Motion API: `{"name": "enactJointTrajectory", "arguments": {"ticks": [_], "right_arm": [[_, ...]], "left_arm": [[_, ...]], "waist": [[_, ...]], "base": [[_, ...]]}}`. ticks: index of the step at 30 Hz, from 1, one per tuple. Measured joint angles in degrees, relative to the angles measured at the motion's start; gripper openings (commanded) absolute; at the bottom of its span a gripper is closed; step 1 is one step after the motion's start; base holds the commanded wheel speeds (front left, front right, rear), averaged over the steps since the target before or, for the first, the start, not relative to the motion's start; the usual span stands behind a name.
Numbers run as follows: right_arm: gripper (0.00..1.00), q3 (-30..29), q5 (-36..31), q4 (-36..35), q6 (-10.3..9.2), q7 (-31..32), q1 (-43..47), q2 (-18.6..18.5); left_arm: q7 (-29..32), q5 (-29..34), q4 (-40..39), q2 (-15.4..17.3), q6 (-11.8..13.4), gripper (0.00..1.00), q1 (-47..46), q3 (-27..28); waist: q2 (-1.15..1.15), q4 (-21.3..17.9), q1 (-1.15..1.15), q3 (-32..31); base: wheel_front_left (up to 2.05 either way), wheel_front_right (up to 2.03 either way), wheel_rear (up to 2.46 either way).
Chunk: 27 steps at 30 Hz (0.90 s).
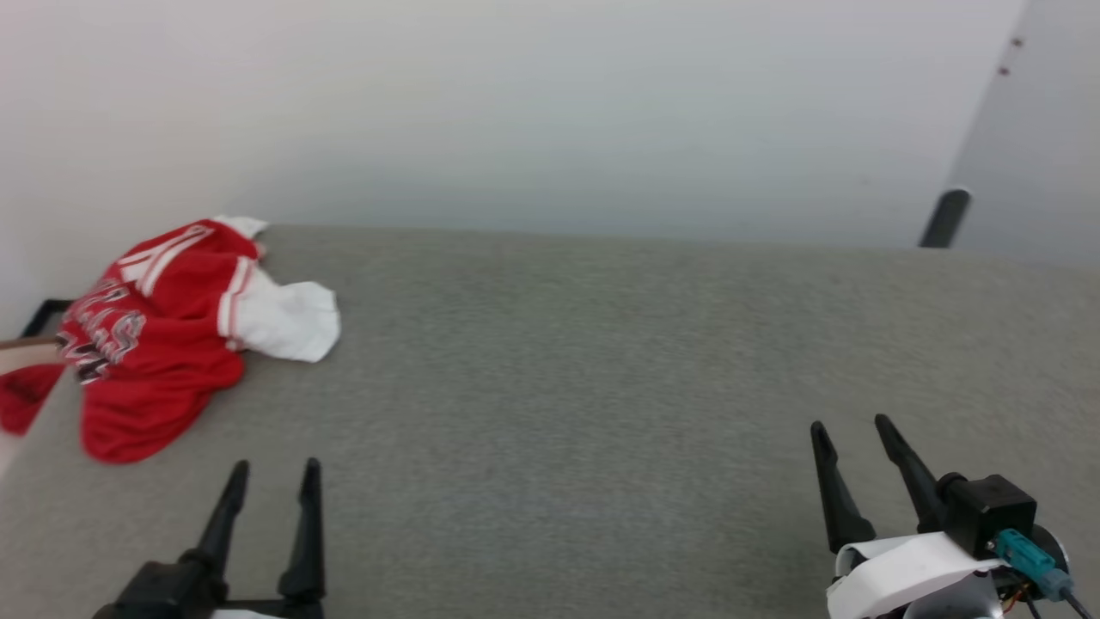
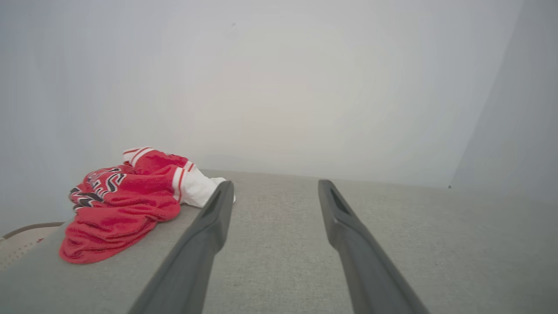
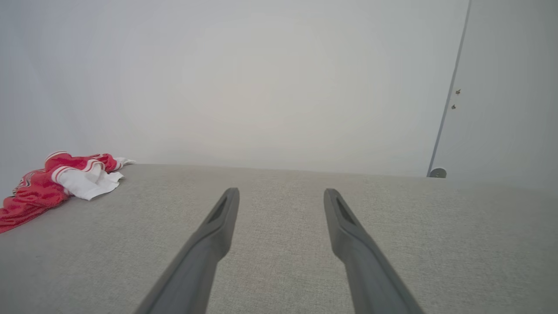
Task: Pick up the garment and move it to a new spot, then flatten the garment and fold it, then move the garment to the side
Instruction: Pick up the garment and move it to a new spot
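Observation:
The garment (image 1: 163, 335), a red jersey with white sleeves, striped trim and black lettering, lies crumpled at the far left corner of the grey surface (image 1: 601, 361). One white sleeve sticks out to its right. The garment (image 2: 117, 203) also lies left of my fingers in the left wrist view, and the garment (image 3: 56, 183) sits at the far left in the right wrist view. My left gripper (image 1: 275, 468) stands open near the front edge, just right of and nearer than the garment, holding nothing. At the lower right my right gripper (image 1: 851, 425) is open and empty, far from the garment.
A pale wall rises right behind the grey surface. A pale basket rim (image 2: 26, 237) with red cloth (image 1: 26, 395) in it sits off the left edge. A dark post (image 1: 945, 219) stands at the far right by a grey panel.

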Motion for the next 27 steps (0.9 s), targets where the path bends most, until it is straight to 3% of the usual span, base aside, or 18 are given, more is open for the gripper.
{"name": "enactJointTrajectory", "arguments": {"ticks": [19,27], "right_arm": [[1.00,8.3,4.7,3.9,0.00,-1.0,-1.0,0.0],[1.00,9.4,4.9,5.8,0.00,-1.2,-2.9,0.0]], "left_arm": [[1.8,-3.1,-1.7,2.8,3.0,1.00,3.1,6.2],[3.3,-5.4,-3.0,2.1,3.6,1.00,3.3,6.9]], "waist": [[0.00,16.6,0.00,-3.7],[0.00,20.6,0.00,-3.3]], "base": [[0.00,0.00,0.00],[0.00,0.00,0.00]]}}
